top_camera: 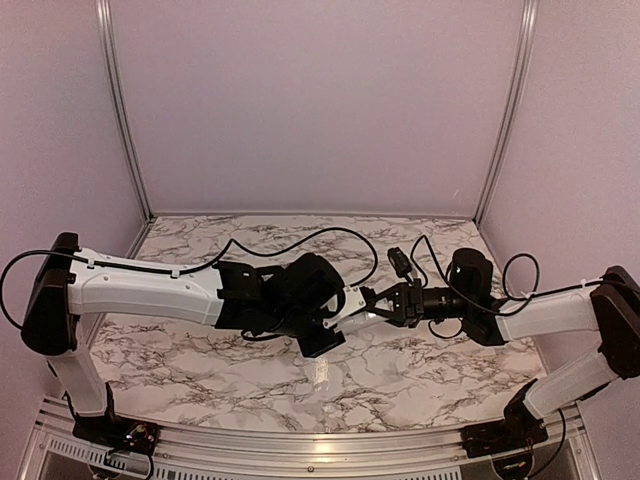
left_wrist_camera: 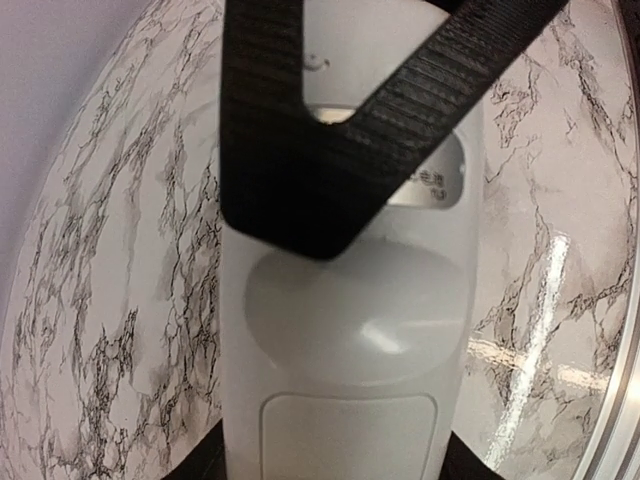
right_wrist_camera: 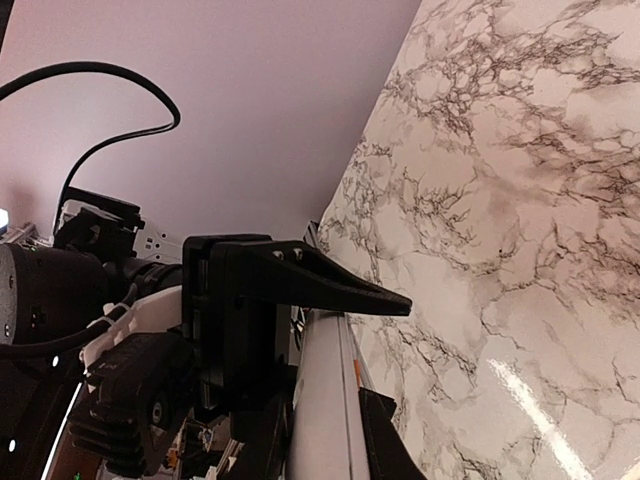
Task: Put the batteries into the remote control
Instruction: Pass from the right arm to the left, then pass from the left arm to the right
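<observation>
From above, both arms are meeting over the middle of the worktop (top_camera: 250, 372), the left reaching in from nine o'clock, the right from three. The remote control (top_camera: 353, 306) is hanging between them, seemingly lifted off the marble.

At the left wrist, the left hand (top_camera: 340, 312) is sitting half closed, gripping the remote's sides. The right hand (left_wrist_camera: 300, 215), nearly closed and pinching the remote's end, is poking in from twelve o'clock at a labelled recess (left_wrist_camera: 430, 182). No batteries are showing, so loading looks unfinished.

The right wrist is showing only the remote's edge.
</observation>
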You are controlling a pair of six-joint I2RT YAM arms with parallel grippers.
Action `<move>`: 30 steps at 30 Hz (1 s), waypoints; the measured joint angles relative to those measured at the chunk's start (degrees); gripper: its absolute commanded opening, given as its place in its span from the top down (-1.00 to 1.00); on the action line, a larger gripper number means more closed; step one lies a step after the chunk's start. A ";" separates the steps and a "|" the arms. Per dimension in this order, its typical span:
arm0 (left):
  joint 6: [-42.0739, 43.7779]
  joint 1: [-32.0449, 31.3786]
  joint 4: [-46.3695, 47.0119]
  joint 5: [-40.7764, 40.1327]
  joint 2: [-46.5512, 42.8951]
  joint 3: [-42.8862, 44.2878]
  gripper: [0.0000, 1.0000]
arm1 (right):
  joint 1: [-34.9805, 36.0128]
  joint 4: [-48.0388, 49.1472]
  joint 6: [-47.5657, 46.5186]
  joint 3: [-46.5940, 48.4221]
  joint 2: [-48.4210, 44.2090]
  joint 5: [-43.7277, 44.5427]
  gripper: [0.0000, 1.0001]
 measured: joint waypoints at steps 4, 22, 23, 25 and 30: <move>0.59 0.00 -0.70 0.59 0.24 0.11 0.07 | 0.04 -0.68 -0.31 0.66 -0.07 -0.59 0.35; -5.64 5.29 5.38 19.63 -12.07 -4.33 0.26 | -5.66 -17.38 -18.18 13.99 -9.40 -1.57 -0.79; -6.05 5.88 6.14 20.98 -13.03 -4.94 0.25 | -5.88 -19.30 -20.44 15.67 -10.62 -0.98 -0.83; -7.21 7.28 8.74 24.83 -15.61 -6.75 0.25 | -5.99 -20.81 -24.09 18.12 -13.22 -0.42 -0.94; -10.82 9.35 16.46 33.42 -20.68 -10.03 0.25 | -4.98 -19.98 -29.18 19.67 -17.03 -0.68 -0.97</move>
